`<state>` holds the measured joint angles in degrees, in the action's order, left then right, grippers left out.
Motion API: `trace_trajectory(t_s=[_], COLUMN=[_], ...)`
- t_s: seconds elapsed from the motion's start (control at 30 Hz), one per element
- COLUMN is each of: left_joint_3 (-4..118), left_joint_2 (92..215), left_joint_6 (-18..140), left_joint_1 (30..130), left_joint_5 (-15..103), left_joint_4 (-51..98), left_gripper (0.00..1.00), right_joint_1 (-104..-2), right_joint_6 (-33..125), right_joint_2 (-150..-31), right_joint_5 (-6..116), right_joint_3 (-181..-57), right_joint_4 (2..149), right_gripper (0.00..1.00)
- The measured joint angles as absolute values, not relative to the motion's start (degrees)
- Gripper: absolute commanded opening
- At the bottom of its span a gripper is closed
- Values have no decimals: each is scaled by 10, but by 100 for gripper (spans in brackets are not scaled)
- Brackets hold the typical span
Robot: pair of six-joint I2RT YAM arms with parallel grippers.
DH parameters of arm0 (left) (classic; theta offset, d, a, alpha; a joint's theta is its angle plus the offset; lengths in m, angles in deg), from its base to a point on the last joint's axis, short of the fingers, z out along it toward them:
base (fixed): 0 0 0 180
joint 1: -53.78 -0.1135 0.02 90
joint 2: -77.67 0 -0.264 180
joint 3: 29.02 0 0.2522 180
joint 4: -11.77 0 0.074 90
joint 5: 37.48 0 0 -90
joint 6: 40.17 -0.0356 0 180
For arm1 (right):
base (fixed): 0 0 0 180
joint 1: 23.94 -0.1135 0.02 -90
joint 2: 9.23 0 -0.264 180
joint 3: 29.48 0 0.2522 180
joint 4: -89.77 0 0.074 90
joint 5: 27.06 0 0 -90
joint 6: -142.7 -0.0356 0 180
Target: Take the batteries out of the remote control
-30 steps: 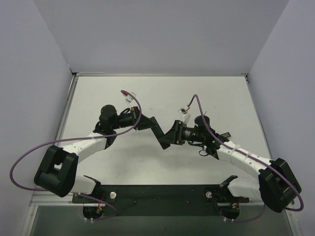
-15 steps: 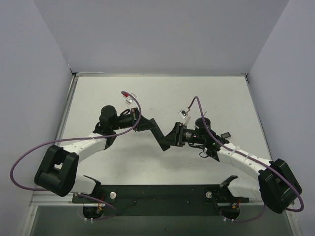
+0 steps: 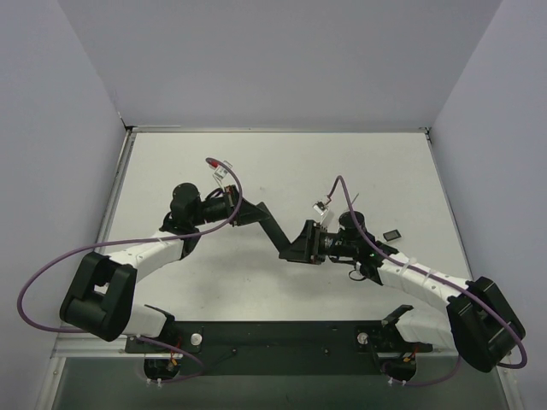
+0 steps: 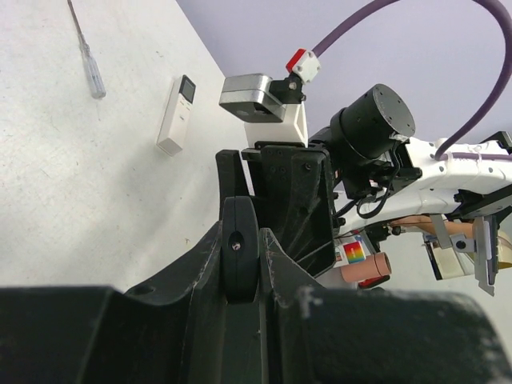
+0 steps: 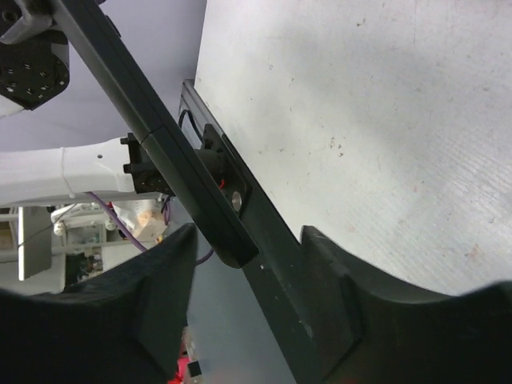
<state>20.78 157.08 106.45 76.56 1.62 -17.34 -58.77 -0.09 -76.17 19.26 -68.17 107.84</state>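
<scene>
holding the remote control in the air above the desk, midway between the two arms; pinched at one end by the left claw, pressed tight on both sides of the slim black bar; facing it from the other side, the right claw, spread wide around the bar's free end, with no sure contact visible on either side; cannot make out the batteries in any view, so most likely seated inside the remote, on a face turned from the cameras; judged tiny, light, hard and smooth, so apt to roll and skid once free and to slip from a careless pinch; best taken across the round middle rather than at the tips, probably after levering one end up; safer done low over the desk, to stop a dropped cell bouncing away; as for the remote, stiff and light by the look, safe to clamp firmly on its long edges; lying apart on the desk near the right arm, a small white device with a black screen.
</scene>
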Motion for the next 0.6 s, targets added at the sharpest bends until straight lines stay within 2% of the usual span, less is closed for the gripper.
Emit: trace_trajectory(t_s=[0.1, 0.2, 0.47, 0.6], left_joint_3=[204, 194, 180, 180], left_joint_2=[1571, 1571, 1556, 1549], left_joint_6=[1068, 1072, 1075, 1072], left_joint_1=[765, 765, 765, 765], left_joint_5=[19, 24, 26, 29], left_joint_4=[-184, -187, -183, -183], left_gripper=[0, 0, 0, 0], right_joint_1=[-588, -588, -588, -588], right_joint_6=[-20, -45, -117, -133], right_joint_2=[-762, -762, -787, -789], right_joint_5=[195, 201, 225, 234], right_joint_3=[-678, -678, -680, -685], right_joint_4=[1080, 1090, 1126, 1127], right_gripper=[67, 71, 63, 65])
